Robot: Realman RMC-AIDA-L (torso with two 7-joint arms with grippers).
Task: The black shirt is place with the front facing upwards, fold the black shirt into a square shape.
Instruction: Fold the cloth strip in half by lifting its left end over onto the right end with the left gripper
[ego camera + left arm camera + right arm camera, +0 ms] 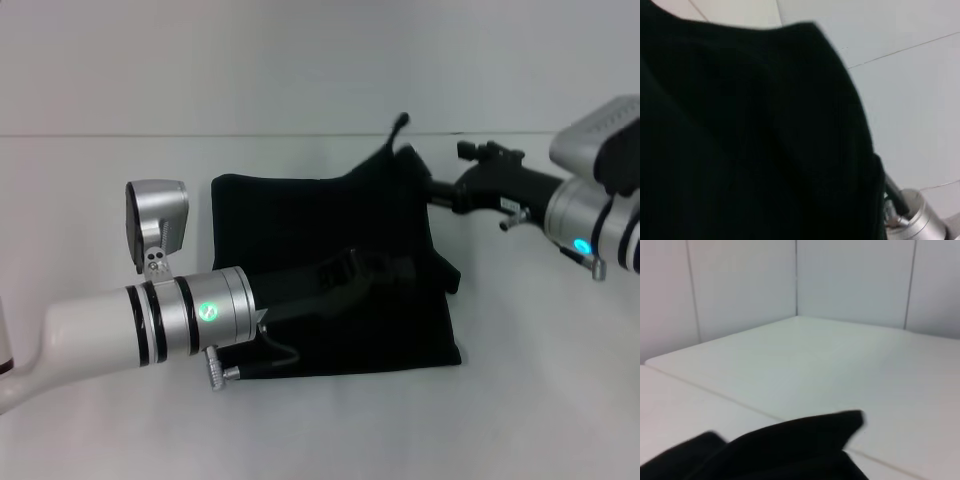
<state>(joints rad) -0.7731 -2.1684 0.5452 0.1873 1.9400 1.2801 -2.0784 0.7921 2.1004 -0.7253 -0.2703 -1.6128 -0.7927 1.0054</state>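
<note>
Reaching in from the lower left of the head view, the left gripper (pixel 395 268) lies low over the middle of the black shirt (pixel 300 225); its dark fingers merge with the cloth, so I cannot tell whether they are spread or pinching. Its placement suggests it is pinning or carrying a fold across the garment.

That large plain black cloth T-shirt sits at the centre of the frame on the white table (pixel 540 400), already gathered into a rough rectangle, with no lettering showing. One corner at the upper right is pulled up into a peak.

Farther back, at the upper right, the right gripper (pixel 432 188) is just beside that raised edge; whether its fingers are closed on the fabric cannot be told. Its wrist view shows only a black cloth tip against the table.
</note>
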